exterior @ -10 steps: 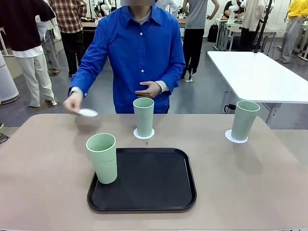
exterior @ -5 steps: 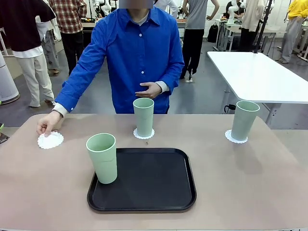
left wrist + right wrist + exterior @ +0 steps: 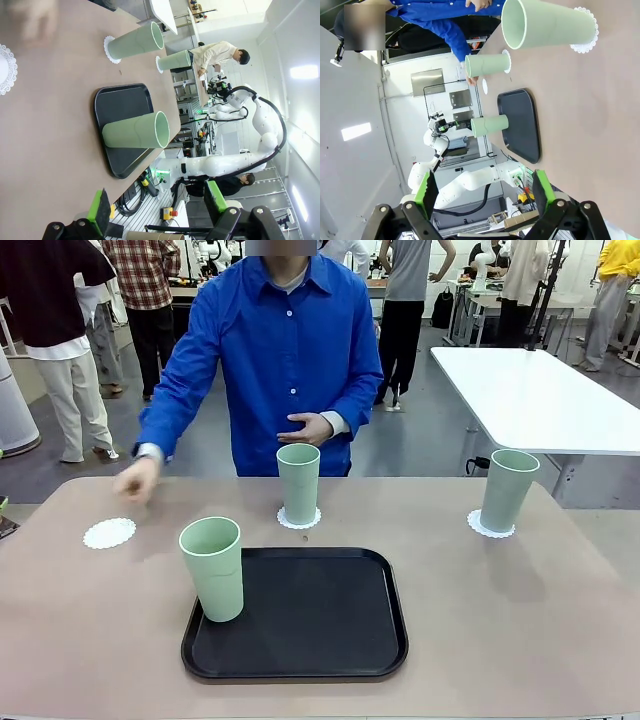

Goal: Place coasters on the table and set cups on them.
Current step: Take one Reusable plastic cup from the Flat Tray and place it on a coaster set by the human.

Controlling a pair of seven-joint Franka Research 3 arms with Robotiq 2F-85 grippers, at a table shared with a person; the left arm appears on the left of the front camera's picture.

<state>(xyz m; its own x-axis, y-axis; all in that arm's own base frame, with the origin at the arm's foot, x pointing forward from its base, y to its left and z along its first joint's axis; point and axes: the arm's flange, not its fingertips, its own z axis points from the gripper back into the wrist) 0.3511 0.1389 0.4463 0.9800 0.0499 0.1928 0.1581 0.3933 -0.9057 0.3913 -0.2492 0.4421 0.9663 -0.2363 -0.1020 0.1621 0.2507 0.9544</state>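
Front view: three cups and three coasters are on the bench (image 3: 80,640), along with one black tray (image 3: 310,620). The middle cup (image 3: 299,483) stands on a coaster (image 3: 300,525) just beyond the tray. The right cup (image 3: 509,490) stands on another coaster (image 3: 480,528), well apart from it. The third cup (image 3: 212,568) stands upright at the tray's left edge, not yet on a coaster. The bare coaster (image 3: 109,533) lies flat at the far left, and a person's blurred hand (image 3: 136,480) hovers just beyond it

Left wrist view: the left end effector (image 3: 157,207) is released, its green pads wide apart with nothing between them. It sits well back from the third cup, which is the nearest one to it

Right wrist view: the right end effector (image 3: 485,192) is likewise released and empty. The right cup on its coaster is nearest

The cups look light, stiff and smooth. They are tall and empty, so they would likely tip easily, and the taper could let them slip. A hold around the middle, near the ridge, seems safest. The coasters look thin and flimsy, and lying flat they give little edge to pinch
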